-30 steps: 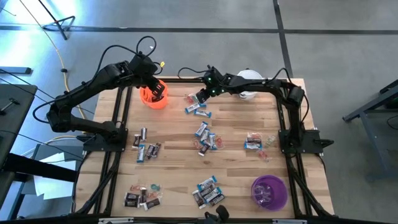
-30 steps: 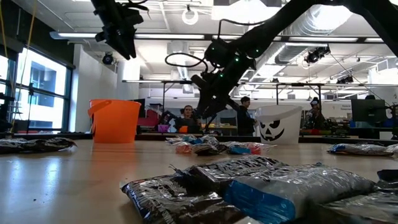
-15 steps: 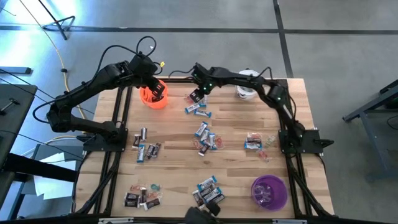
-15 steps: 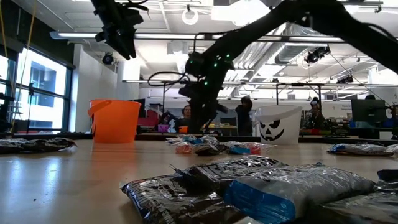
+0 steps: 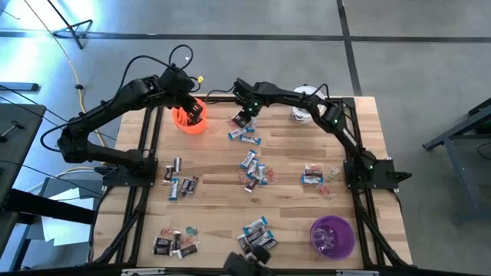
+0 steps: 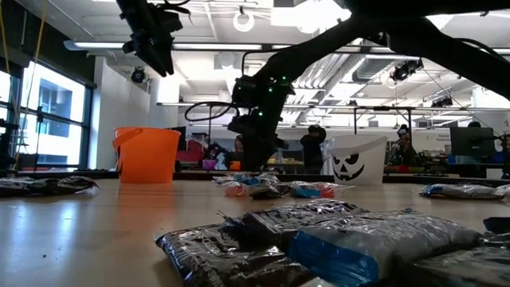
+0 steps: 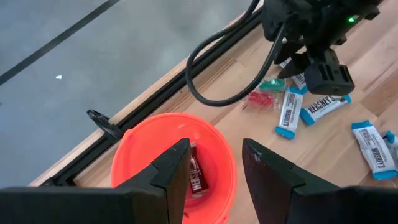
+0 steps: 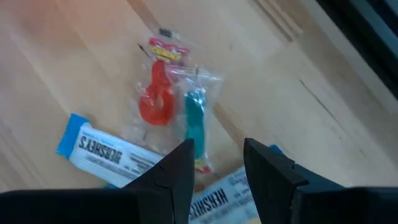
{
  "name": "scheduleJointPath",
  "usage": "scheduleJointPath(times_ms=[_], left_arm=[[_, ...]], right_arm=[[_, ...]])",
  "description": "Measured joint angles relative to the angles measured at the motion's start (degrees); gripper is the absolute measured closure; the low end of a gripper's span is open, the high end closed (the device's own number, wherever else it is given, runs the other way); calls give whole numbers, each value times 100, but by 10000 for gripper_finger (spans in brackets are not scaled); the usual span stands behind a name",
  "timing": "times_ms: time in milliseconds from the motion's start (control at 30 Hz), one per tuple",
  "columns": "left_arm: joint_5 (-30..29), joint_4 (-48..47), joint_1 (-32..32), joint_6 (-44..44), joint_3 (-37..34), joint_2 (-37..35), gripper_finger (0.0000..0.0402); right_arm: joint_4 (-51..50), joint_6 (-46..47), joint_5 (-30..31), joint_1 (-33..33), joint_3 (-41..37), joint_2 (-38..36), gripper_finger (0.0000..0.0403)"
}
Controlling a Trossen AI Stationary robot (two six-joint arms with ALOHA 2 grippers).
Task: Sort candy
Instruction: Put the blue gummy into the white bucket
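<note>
Above red-and-teal candy [image 8: 174,102], right tool [image 8: 214,163] hangs, fingers apart.

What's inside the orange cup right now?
The orange cup holds one dark red-brown candy bar against its wall; the left gripper's fingers cover the rest of its floor.
</note>
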Motion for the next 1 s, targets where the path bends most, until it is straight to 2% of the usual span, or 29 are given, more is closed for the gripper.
scheduleJointPath(times_ms=[133,333,800,1000], left_arm=[[0,0,0,2,0,0,268],[0,-2,0,-1,0,0,268],[2,-1,0,-162,0,0,268],[2,0,0,-162,0,0,268]], right_arm=[[-291,-81,-20,13,0,0,269],[-104,33,-236,45,-2,0,269],[-84,114,-303,50,-2,10,269],[-53,396,-579,0,-2,11,269]])
